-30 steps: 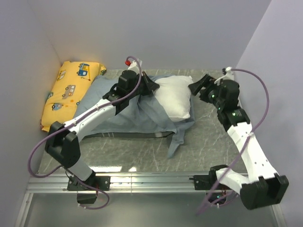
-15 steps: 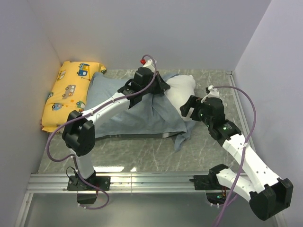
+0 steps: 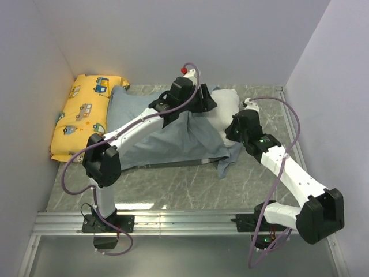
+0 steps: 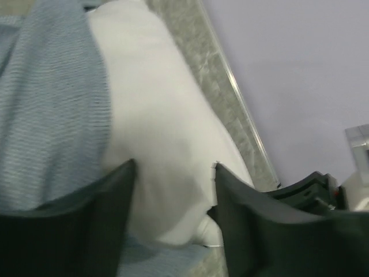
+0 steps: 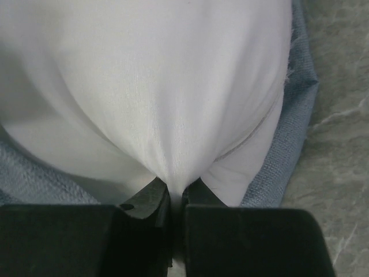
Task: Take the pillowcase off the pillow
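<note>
- Grey marbled table (image 3: 262, 104), boxed in by pale lilac walls (image 3: 173, 34), carries the whole job at its far middle.
- Right gripper (image 5: 172, 193): its fingers are pressed together on a pinch of white cloth. The fabric fans out from the bite in taut creases, so it is clamped on the pillow (image 5: 161, 86) itself, not on the cover.
- Just beside that bite, the blue-grey pillowcase (image 5: 297, 109) shows on both sides. Its edge curls round the pillow's exposed end, with bare table past it.
- Left gripper (image 4: 173, 167): the fingers stand wide apart, astride the pillow's white bulge. One fingertip is at the hem of the pillowcase (image 4: 52, 104). Whether either pad is actually pressing on cloth I cannot tell.
- From above, the pillow lies with its long axis running left to right. Only its right end (image 3: 226, 107) is out, and the rest is hidden inside the pillowcase (image 3: 167, 138), whose mouth faces the right arm.
- That makes the right arm the nearer to the bare end, while the left gripper (image 3: 204, 104) sits at the mouth. My judgement is that the coming move is a pull rightward along that axis, and the left needs to close on the hem so the cover does not follow.
- Well apart at the far left, a yellow cushion (image 3: 83, 112) lies against the wall, touching only the pillowcase's closed end.
</note>
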### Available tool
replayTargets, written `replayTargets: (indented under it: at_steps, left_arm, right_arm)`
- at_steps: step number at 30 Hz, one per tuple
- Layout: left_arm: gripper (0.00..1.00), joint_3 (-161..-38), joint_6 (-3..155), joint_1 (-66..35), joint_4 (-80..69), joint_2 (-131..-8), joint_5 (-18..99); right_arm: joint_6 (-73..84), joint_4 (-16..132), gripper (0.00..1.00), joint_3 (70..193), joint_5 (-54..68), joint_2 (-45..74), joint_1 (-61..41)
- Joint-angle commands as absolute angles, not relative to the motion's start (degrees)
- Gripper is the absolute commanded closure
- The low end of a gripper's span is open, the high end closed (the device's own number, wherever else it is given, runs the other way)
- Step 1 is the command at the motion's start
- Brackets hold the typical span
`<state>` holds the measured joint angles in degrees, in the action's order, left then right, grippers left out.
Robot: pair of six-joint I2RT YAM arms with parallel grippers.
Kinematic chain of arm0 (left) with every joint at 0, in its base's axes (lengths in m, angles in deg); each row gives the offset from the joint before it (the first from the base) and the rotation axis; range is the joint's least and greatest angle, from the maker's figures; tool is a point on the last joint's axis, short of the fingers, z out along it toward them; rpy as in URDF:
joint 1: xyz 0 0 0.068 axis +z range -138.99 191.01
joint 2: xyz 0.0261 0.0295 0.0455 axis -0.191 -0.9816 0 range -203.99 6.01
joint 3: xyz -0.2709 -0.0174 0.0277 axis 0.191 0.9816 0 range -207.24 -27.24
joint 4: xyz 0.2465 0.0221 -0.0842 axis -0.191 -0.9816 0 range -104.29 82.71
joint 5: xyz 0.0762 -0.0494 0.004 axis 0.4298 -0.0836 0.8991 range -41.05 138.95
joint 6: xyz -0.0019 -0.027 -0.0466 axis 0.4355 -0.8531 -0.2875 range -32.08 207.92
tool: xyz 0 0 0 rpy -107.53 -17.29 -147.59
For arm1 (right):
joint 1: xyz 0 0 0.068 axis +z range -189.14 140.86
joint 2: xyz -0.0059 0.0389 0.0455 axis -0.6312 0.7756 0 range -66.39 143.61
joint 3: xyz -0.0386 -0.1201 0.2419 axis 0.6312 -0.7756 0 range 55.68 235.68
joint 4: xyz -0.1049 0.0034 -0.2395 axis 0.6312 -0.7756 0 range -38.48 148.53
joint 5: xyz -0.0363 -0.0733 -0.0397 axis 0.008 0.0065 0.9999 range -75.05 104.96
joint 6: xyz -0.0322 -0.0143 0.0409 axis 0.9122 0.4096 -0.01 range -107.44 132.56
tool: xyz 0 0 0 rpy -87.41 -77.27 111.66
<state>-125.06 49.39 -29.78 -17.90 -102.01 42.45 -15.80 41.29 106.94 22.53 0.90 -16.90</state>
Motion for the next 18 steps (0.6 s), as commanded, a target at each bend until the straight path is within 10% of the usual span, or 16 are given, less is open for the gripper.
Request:
replayTargets:
  at_steps: [1,4,18]
  left_arm:
    - [0.33,-128.15,53.11,-31.26,-17.99,-96.04,44.45]
    - [0.18,-122.37,54.87,-31.70,-19.85,-87.01,52.34]
    - [0.10,-96.23,55.74,-35.04,-20.30,-70.09,69.25]
  right_arm:
    - [-15.04,40.43,1.00,112.28,28.12,-2.83,-16.37]
    - [-14.51,39.19,1.00,112.72,29.89,-4.59,-16.29]
    - [-12.49,35.85,1.00,119.75,29.72,-5.31,-16.37]
